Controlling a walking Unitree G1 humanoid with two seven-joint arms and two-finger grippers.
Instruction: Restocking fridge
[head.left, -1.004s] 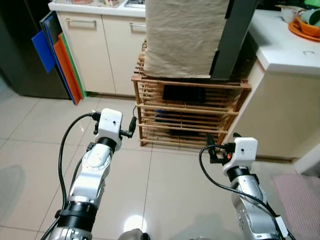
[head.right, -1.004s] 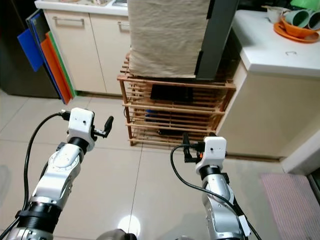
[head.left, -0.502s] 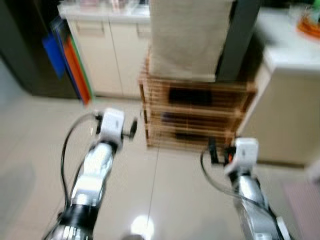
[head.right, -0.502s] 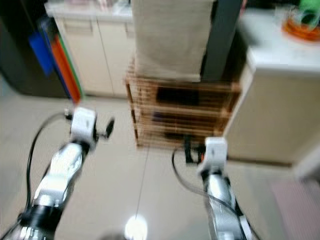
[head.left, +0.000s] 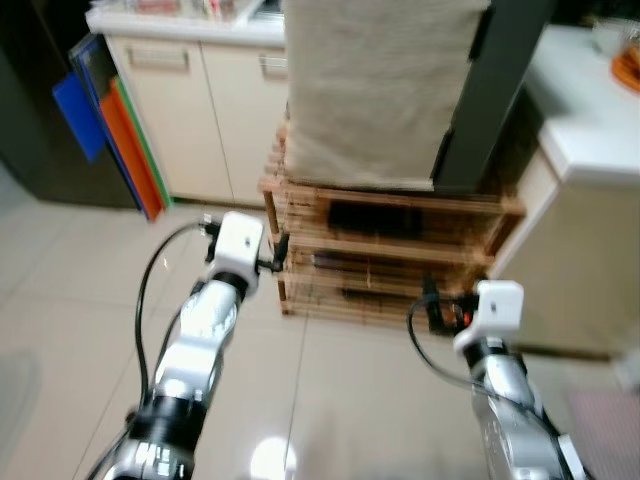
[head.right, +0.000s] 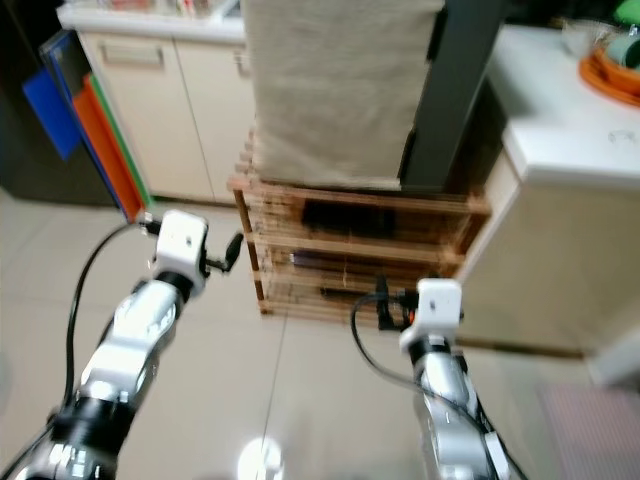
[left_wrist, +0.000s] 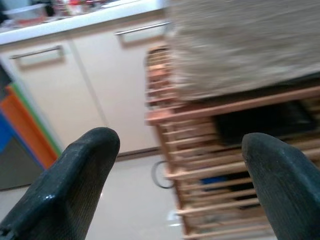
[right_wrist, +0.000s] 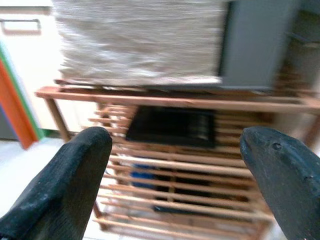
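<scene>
The left gripper (left_wrist: 175, 175) and right gripper (right_wrist: 175, 175) both gape wide and empty. Just ahead of them stands a slatted wooden rack (head.left: 390, 250), its slats running crosswise, with a beige cloth-covered box (head.left: 375, 85) on top. No fridge can be made out for certain.

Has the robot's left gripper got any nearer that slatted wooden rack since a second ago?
Yes. The left gripper now overlaps the slatted wooden rack's left edge; earlier, bare floor separated them.
</scene>
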